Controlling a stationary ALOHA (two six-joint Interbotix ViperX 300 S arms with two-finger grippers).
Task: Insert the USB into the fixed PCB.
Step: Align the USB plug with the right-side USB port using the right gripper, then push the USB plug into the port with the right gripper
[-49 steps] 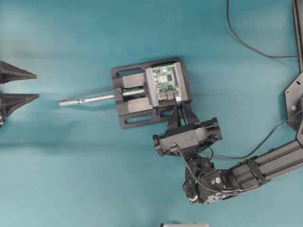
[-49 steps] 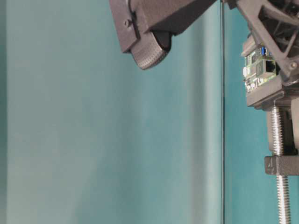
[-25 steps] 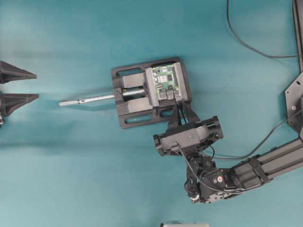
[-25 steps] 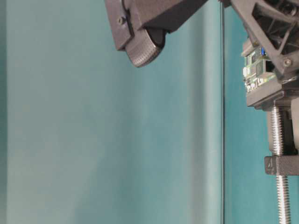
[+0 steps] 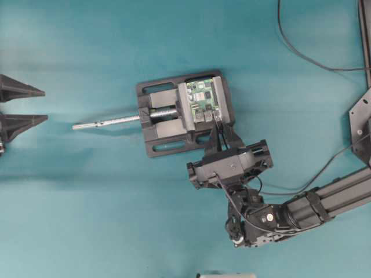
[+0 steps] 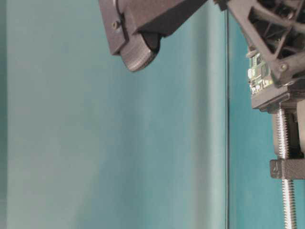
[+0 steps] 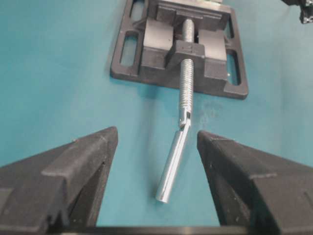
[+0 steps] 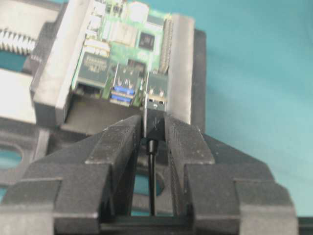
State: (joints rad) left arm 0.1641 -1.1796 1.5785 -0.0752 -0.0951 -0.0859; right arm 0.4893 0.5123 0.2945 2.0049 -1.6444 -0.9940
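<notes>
The right tool (image 8: 154,128), clamped on the small dark silver-tipped USB (image 8: 155,113), is edged closer than a second ago; tip now at the green fixed PCB (image 8: 128,36) port, insertion imminent. Left tool (image 7: 156,181) sits wide, idle.

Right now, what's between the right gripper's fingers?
The USB, clamped in the right gripper, its cable running back between the fingers. Its metal tip sits at a port on the PCB; how far in it is, is hidden.
</notes>
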